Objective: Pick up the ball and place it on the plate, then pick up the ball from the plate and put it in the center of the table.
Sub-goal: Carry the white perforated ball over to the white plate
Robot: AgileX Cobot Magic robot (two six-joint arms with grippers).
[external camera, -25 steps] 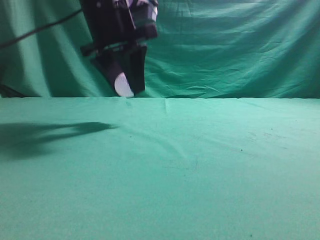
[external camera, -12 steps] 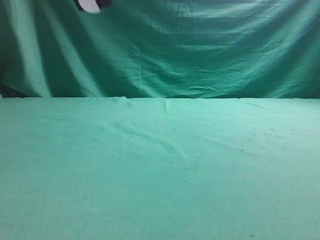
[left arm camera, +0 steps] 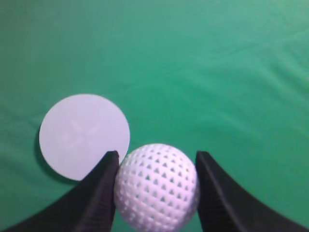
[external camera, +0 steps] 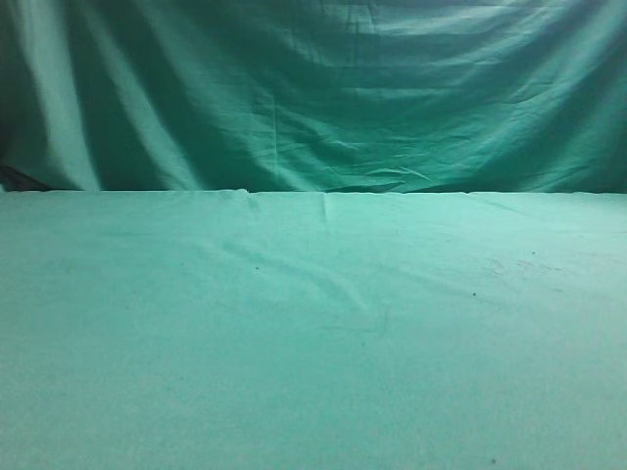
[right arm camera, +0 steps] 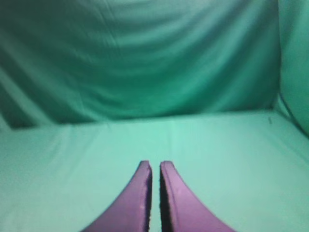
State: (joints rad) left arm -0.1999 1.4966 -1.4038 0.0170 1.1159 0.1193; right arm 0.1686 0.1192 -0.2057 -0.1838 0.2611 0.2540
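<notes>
In the left wrist view my left gripper (left arm camera: 155, 162) is shut on the white dimpled ball (left arm camera: 157, 186), held high above the table (left arm camera: 217, 72). The round white plate (left arm camera: 82, 133) lies flat on the green cloth below, to the left of the ball. In the right wrist view my right gripper (right arm camera: 155, 166) is shut and empty, its purple-looking fingers nearly touching, low over the table (right arm camera: 217, 154). The exterior view shows only the table (external camera: 313, 343); no gripper, ball or plate shows there.
A draped green cloth backdrop (external camera: 372, 88) hangs behind the table and also shows in the right wrist view (right arm camera: 145, 58). The cloth on the table has shallow wrinkles (external camera: 304, 279).
In the exterior view my left gripper rose with the ball from just above the table's far left, to the top edge, and is now out of that view.
</notes>
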